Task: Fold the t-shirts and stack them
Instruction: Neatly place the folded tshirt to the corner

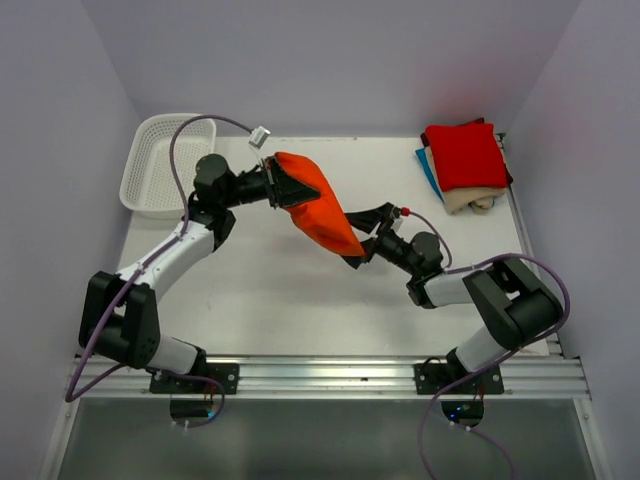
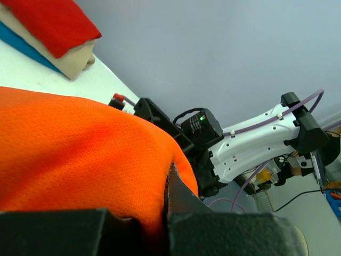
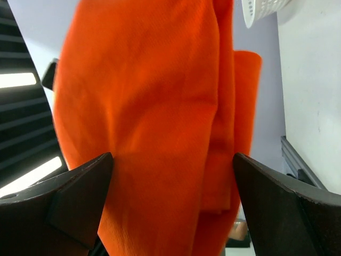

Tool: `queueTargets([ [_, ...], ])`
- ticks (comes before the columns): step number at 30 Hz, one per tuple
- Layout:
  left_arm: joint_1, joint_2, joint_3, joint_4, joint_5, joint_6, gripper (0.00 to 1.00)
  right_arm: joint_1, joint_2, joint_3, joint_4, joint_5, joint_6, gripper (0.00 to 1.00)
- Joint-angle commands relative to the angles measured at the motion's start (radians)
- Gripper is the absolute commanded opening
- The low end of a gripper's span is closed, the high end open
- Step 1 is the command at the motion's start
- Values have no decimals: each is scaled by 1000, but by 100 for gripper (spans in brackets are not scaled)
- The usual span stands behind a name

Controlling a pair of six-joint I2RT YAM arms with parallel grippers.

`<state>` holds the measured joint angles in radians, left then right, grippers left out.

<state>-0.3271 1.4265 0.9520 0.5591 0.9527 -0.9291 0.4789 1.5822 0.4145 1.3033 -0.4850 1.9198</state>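
The bright orange t-shirt (image 1: 318,210) hangs bunched in the air between my two grippers, above the middle of the table. My left gripper (image 1: 275,185) is shut on its upper left end; in the left wrist view the cloth (image 2: 80,154) is pinched at the gripper (image 2: 162,213). My right gripper (image 1: 358,240) is at the shirt's lower right end. In the right wrist view the gripper (image 3: 173,176) is wide open with the orange cloth (image 3: 154,106) hanging between the jaws, touching the left one. Folded shirts (image 1: 465,160) are stacked at the back right, red on top of blue and beige.
A white mesh basket (image 1: 160,165) stands at the back left, also seen in the right wrist view (image 3: 261,10). The folded stack (image 2: 53,24) and my right arm (image 2: 256,138) show in the left wrist view. Purple walls enclose the white table (image 1: 260,290).
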Motion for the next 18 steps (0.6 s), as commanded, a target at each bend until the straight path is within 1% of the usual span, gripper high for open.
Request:
queueTargets([
  [1,10,15,131,76,21,4,0,36,-37,-5,286,-6,12,99],
  [6,10,35,175,70,24,4,0,58,-30,9,286,-3,18,99],
  [8,10,52,195,77,38,-20,0,67,-27,17,286,0,22,99],
  [11,8,54,186,140,40,-63,0,69,-22,29,286,5,27,99],
  [15,-12,19,131,147,14,-39,0,70,-1,58,286,11,44,99],
  [18,-16,5,38,182,-3,-28,0,92,10,70,287,31,57,99],
])
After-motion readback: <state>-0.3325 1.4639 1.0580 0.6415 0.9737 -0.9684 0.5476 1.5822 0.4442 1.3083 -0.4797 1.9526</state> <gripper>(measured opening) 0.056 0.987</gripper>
